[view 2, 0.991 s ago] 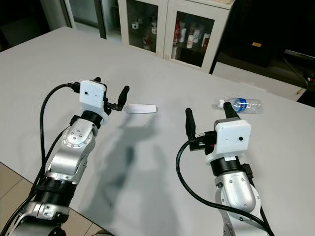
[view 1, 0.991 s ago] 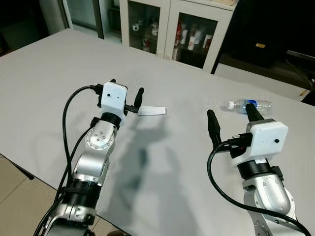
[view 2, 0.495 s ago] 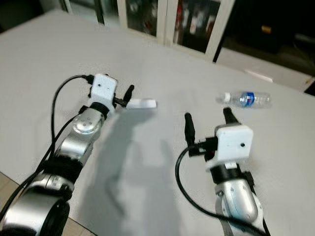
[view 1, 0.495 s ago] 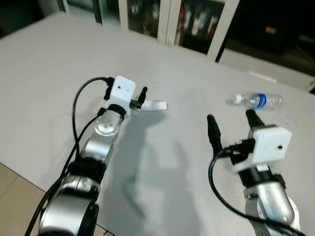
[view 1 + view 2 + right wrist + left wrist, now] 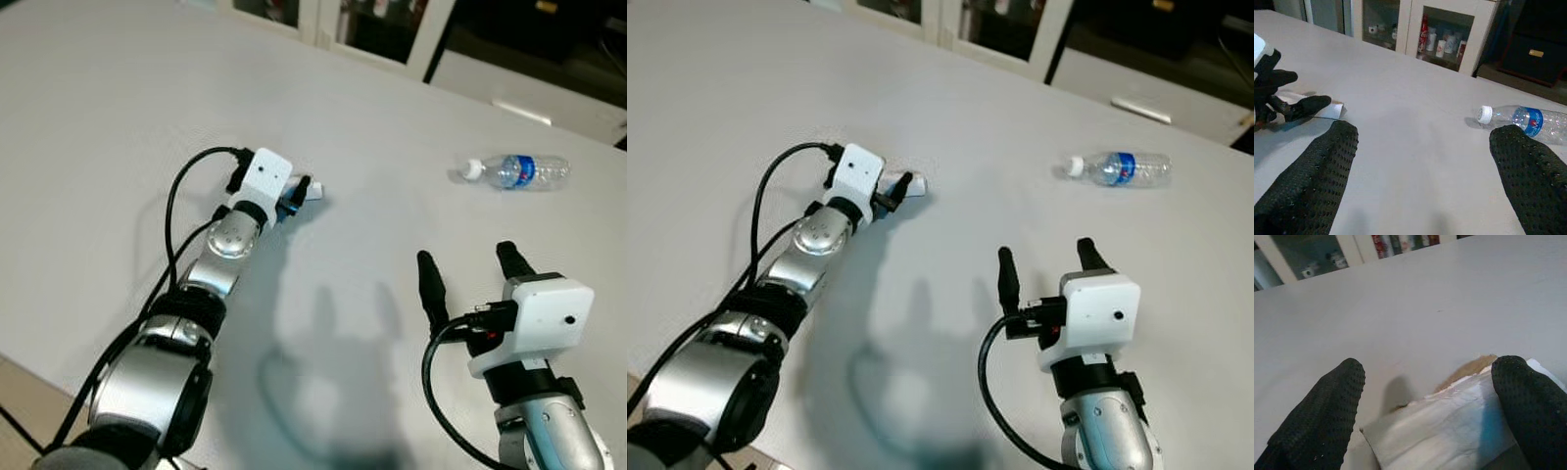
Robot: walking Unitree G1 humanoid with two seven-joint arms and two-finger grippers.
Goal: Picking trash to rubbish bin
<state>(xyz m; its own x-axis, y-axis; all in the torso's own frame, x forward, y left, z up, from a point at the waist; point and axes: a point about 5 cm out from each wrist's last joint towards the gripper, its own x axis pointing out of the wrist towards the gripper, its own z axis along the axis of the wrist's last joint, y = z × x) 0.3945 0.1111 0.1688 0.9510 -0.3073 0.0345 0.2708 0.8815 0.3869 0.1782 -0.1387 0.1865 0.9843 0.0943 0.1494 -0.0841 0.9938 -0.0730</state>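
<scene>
Left gripper (image 5: pixel 1425 406), lowered to the grey table (image 5: pixel 118 108), has its black fingers (image 5: pixel 1317 411) spread on either side of a crumpled white paper wrapper (image 5: pixel 1449 426) lying on the surface. Right gripper (image 5: pixel 470 274) hovers above the open table top, fingers wide apart and holding nothing. A clear plastic bottle (image 5: pixel 517 172) lies on its side farther back on the robot's right, well apart from both grippers.

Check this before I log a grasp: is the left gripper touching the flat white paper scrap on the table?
Cannot tell. In the left wrist view the white paper scrap lies between the left gripper fingers, which stand open; neither contact nor a gap shows plainly.
</scene>
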